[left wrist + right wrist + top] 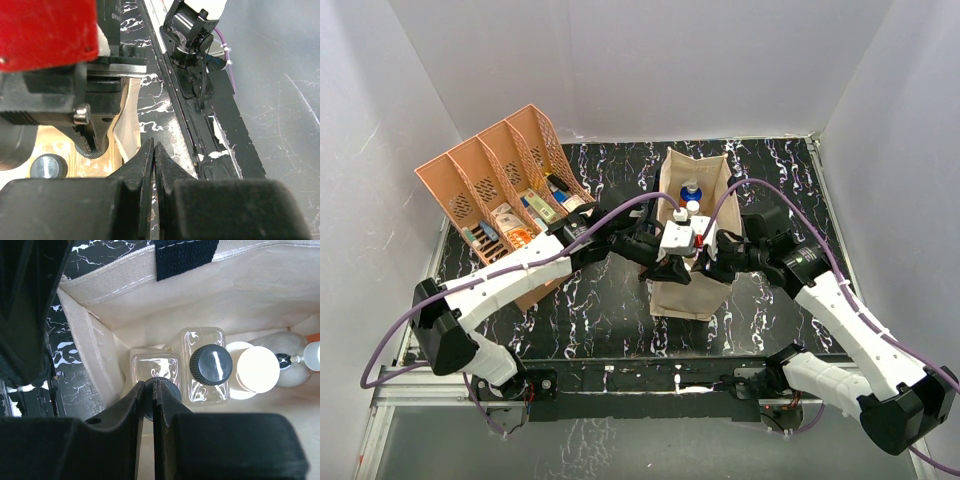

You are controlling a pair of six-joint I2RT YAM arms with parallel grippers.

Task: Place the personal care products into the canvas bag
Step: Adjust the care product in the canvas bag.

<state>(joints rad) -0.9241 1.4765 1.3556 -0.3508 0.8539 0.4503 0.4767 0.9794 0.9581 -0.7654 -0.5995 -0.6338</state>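
The canvas bag [686,292] stands upright mid-table, its navy handle [185,255] at the top of the right wrist view. Inside it stand personal care products: two clear bottles [154,367] with dark caps [210,365], a white-capped one [256,371] and a rounded clear one [289,365]. From above, a blue cap [690,189] and a white cap [693,207] show in the bag's mouth. My right gripper [153,385] is shut and empty, hanging inside the bag just over a dark cap. My left gripper [154,150] is shut and empty over the table beside the bag's rim [131,115].
The orange perforated tray [490,180] stands at the back left, holding small packets and boxes [535,205]. Both wrists crowd together over the near end of the bag. The table's front rail [200,125] runs by the arm bases.
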